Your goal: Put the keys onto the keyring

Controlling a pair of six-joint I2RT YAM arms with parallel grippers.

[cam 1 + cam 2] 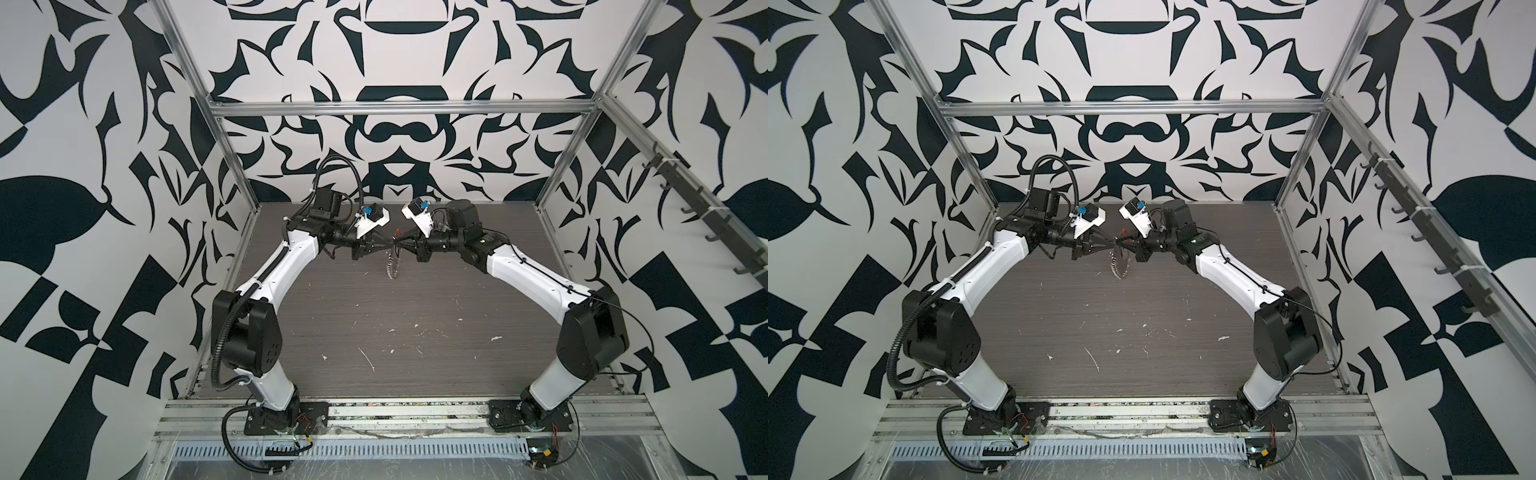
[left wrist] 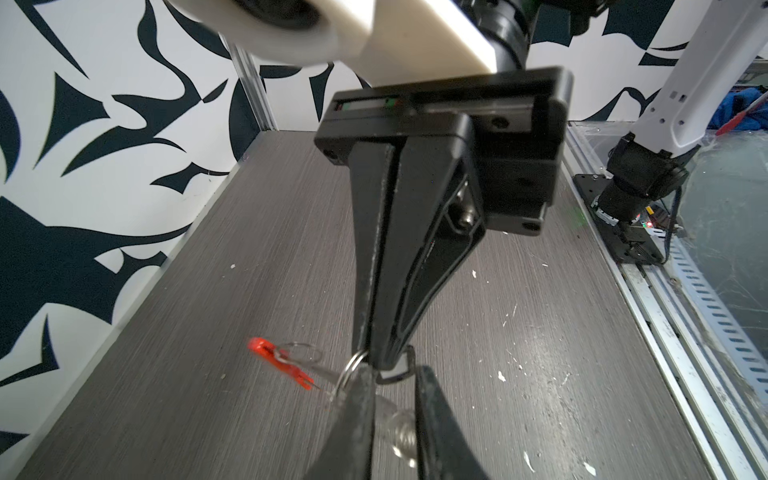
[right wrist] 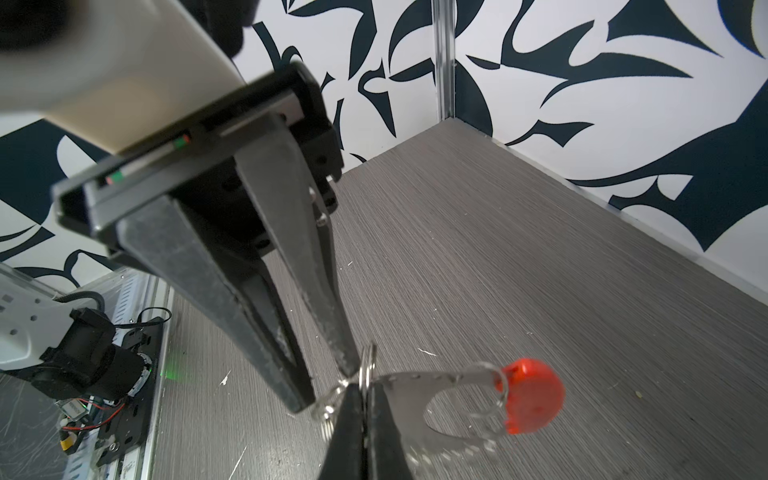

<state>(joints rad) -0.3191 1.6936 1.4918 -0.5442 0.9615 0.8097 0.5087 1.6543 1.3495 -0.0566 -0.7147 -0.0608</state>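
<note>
Inspector: Front rail (image 1: 415,415) lies nearest, with both arm bases bolted to it. From its left end the left arm (image 1: 266,274) rises and reaches in over the far middle of the surface (image 1: 415,311).

Clerk: And the left pincer?

Inspector: The left pincer (image 1: 389,246) lies roughly level and points right, tip to tip with its opposite. Its fingers (image 2: 357,415) stand narrowly apart. Whether they pinch anything, I cannot tell.

Clerk: Location of the keyring?

Inspector: The keyring (image 1: 390,266) sits where the two tips meet, and its silvery links hang below them in both top views. In the right wrist view a curved silvery strip runs from the split ring (image 3: 370,361) to the red section (image 3: 532,395).

Clerk: Right side?

Inspector: The right pincer (image 1: 400,243) is closed tight, with the split ring edge-on between its fingertips. One finger of the left pincer lies just beside that ring. The right arm (image 1: 536,274) descends to the right end of the rail.
</note>
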